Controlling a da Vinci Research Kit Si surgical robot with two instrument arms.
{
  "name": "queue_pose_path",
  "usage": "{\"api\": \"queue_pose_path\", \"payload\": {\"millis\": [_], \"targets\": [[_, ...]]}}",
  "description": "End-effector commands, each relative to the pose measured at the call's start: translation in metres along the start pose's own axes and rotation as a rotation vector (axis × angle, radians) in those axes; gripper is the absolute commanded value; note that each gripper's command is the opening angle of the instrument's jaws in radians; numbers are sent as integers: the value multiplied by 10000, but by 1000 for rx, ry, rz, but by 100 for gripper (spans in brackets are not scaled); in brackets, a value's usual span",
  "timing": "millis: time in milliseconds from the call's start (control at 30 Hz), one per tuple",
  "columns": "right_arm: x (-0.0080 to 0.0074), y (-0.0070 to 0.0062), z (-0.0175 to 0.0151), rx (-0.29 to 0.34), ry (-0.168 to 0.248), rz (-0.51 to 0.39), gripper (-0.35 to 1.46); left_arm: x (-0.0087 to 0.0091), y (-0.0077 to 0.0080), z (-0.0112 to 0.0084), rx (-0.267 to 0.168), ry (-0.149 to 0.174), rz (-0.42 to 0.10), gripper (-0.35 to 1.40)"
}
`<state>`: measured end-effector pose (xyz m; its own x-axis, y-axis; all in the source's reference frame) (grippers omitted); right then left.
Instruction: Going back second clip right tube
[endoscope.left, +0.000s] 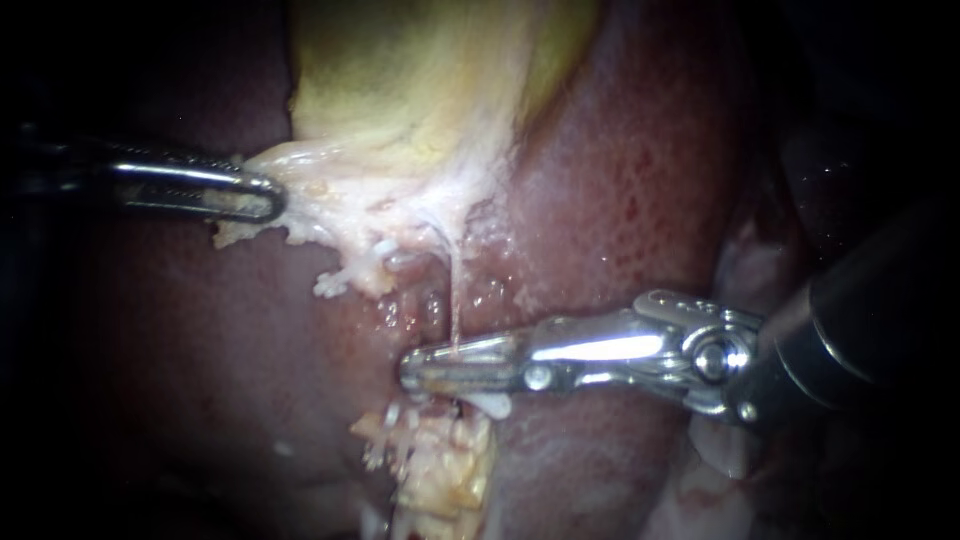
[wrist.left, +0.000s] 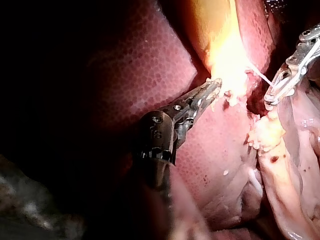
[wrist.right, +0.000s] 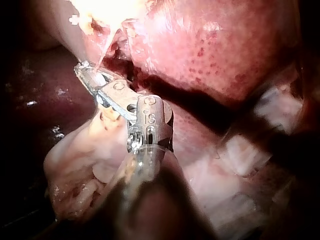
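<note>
Though I cannot tell whether my right instrument (endoscope.left: 412, 370) grips it, the tube (endoscope.left: 456, 290) looks thin, fragile: hold mid-span; left instrument (endoscope.left: 272, 197) clamps gallbladder (endoscope.left: 400, 90).

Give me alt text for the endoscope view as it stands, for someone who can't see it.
My right instrument reaches in from the right, its tip at the foot of a thin pale tube that hangs from the gallbladder. My left instrument, jaws shut on pale tissue at the gallbladder's lower edge, holds it out leftward over the liver.
</note>
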<state>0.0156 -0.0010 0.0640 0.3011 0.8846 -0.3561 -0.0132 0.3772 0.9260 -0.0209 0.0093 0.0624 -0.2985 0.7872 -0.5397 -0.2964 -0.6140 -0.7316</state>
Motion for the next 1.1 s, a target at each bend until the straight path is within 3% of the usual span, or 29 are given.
{"api": "queue_pose_path", "payload": {"millis": [33, 100, 233, 433, 733, 1100], "targets": [[0, 0, 1, 1, 0, -2, -35, 0, 0, 0, 1, -1, 0, -35], [0, 0, 1, 8, 2, -3, -35, 0, 0, 0, 1, -1, 0, -35], [-2, 4, 7, 13, 15, -30, 6, 0, 0, 0, 1, -1, 0, -35], [-10, 15, 17, 8, 15, -49, 35, -1, 1, 0, 1, -1, 0, -35], [-14, 44, 16, -34, 42, -102, 45, -1, 4, 0, 3, 0, 0, -35], [-13, 61, 4, -62, 58, -119, 46, -1, 6, 0, 0, -1, 0, -35]]}}
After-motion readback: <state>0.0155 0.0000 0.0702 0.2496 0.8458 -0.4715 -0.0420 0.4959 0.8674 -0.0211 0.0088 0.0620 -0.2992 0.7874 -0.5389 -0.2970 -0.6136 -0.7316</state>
